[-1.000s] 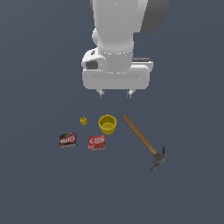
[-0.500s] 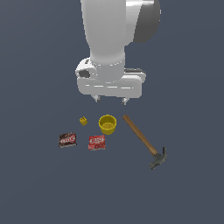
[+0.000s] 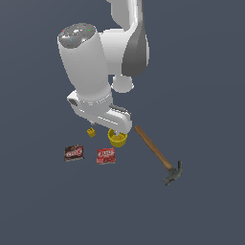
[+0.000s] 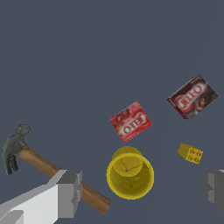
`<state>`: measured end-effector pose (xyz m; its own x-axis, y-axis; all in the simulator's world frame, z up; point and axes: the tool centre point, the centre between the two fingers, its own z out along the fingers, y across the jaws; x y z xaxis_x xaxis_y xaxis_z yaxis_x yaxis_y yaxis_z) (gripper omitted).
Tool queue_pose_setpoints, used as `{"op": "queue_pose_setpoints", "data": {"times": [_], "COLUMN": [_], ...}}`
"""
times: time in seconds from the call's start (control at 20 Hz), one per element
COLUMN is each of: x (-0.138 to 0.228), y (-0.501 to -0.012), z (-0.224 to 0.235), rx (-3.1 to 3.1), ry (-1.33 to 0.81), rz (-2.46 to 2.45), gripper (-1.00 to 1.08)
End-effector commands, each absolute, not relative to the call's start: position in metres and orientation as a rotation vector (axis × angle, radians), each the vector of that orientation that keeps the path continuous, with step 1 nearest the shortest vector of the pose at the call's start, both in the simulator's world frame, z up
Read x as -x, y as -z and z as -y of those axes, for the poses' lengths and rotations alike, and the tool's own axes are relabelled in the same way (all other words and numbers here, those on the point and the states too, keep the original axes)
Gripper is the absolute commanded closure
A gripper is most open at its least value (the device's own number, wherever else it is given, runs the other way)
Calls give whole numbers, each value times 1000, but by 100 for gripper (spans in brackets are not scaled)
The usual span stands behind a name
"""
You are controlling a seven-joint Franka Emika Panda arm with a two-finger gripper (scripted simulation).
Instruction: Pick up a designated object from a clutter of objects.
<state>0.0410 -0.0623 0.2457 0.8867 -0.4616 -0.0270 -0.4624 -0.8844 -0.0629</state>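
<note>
- Exterior view, going from its left to its right: the dark-brown box (image 3: pixel 74 153) with the red-and-white label is the leftmost item. It's lying flat on the floor (image 3: pixel 201 95), off to the side of the pincer (image 3: pixel 114 125) and clear of it, nothing touching it.
- Next is the small yellow cube (image 3: pixel 91 131), poking out right by the edge of the pincer's body.
- Then the red box (image 3: pixel 105 155), flat, just beside the dark-brown one but with a gap between them.
- The yellow cup (image 3: pixel 117 139) sits upright pretty much right under the pincer, rim partly hidden by it.
- The hammer (image 3: pixel 158 155) lies furthest to the right, its handle end near the cup and its head pointing away from the pincer.
- Wrist view: the two fingertips (image 4: pixel 70 192) are spread wide, nothing between them but empty air, cup (image 4: pixel 130 173) sitting below the gap. The dark-brown box (image 4: pixel 192 97) is out past the cube (image 4: pixel 190 153), well away from the fingers.
</note>
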Motion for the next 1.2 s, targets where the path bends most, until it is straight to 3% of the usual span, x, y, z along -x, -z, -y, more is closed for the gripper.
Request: {"op": "queue_pose_setpoints", "data": {"times": [0.0, 0.65, 1.15], "x": [-46, -46, -33], "y": [-224, -111, -70], "z": [84, 197, 241], "rx": [2939, 2623, 2467], "ry": [-22, -19, -2], "rz": [-896, -1670, -1940], "gripper": [-92, -92, -92]}}
